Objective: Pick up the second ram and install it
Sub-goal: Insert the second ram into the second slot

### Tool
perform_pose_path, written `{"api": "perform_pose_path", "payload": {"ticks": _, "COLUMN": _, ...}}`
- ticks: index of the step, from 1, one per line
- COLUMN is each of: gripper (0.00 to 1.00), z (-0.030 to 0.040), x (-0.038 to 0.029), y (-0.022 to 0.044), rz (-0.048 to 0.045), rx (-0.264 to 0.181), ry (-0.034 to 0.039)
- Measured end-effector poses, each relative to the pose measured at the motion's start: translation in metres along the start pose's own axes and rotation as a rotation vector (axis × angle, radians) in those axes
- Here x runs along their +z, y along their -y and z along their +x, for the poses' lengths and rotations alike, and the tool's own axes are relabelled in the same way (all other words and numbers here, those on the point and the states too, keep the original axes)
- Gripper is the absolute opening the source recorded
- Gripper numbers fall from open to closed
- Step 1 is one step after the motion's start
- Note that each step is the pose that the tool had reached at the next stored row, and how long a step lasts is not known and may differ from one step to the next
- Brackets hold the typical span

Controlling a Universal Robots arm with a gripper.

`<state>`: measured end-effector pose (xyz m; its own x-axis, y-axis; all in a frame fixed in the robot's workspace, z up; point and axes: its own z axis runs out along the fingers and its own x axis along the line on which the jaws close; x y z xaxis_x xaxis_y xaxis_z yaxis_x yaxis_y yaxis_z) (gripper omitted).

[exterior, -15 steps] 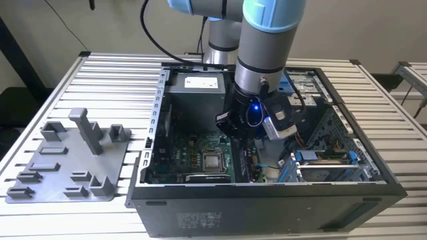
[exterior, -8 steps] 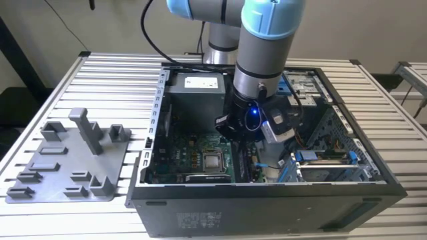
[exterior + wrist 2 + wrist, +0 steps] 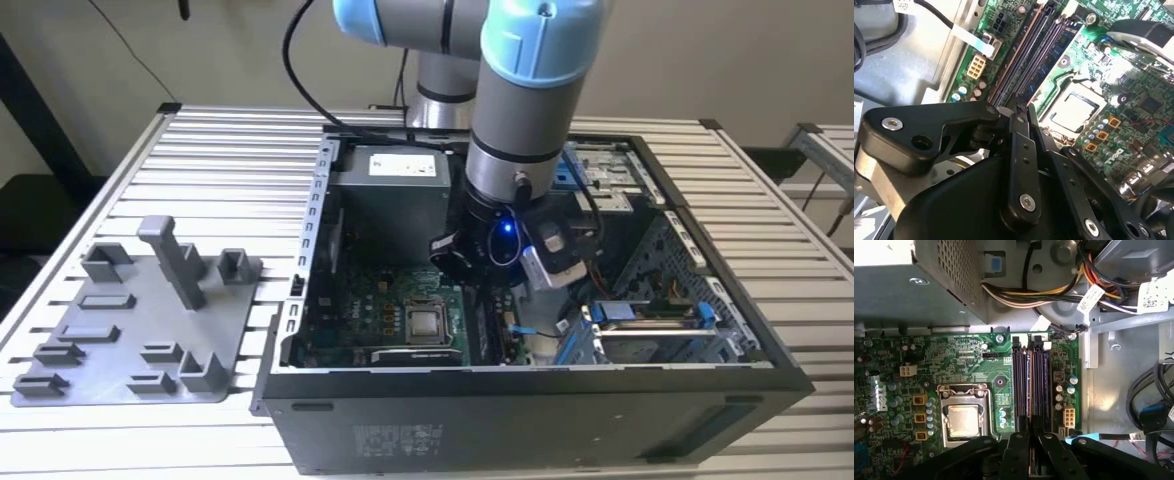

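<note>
My gripper [image 3: 481, 275] hangs low inside the open computer case [image 3: 534, 400], right over the memory slots [image 3: 1031, 385] on the green motherboard. In the first wrist view its two black fingers [image 3: 1017, 450] are closed on the second ram [image 3: 1030, 390]. The ram shows edge-on as a thin strip running along the slots, between the two slot pairs. In the second wrist view the fingertips [image 3: 1021, 107] meet just above the near end of the long dark slots [image 3: 1029, 55]. I cannot tell how deep the stick sits in a slot.
The processor socket [image 3: 964, 417] lies beside the slots. The grey power supply [image 3: 387, 180] and a bundle of cables [image 3: 1054, 290] crowd the far end. A drive cage [image 3: 654, 325] stands at the exterior view's right. The grey holder tray [image 3: 134, 330] with upright posts rests on the slatted table at the left.
</note>
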<state>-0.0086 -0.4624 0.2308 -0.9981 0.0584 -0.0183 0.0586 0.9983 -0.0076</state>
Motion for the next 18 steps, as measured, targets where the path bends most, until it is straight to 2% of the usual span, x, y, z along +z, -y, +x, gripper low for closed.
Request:
{"api": "perform_pose_path", "payload": {"ticks": 7, "gripper": 0.14, "z": 0.0001, "x": 0.0029, "y": 0.0000, "rz": -0.0003, "rx": -0.021, "ry": 0.0003}}
{"api": "perform_pose_path", "payload": {"ticks": 15, "gripper": 0.14, "z": 0.0001, "x": 0.0037, "y": -0.0001, "rz": -0.0005, "rx": -0.021, "ry": 0.0004}}
{"api": "perform_pose_path", "payload": {"ticks": 18, "gripper": 0.14, "z": 0.0002, "x": 0.0062, "y": -0.0001, "rz": -0.0004, "rx": -0.021, "ry": 0.0004}}
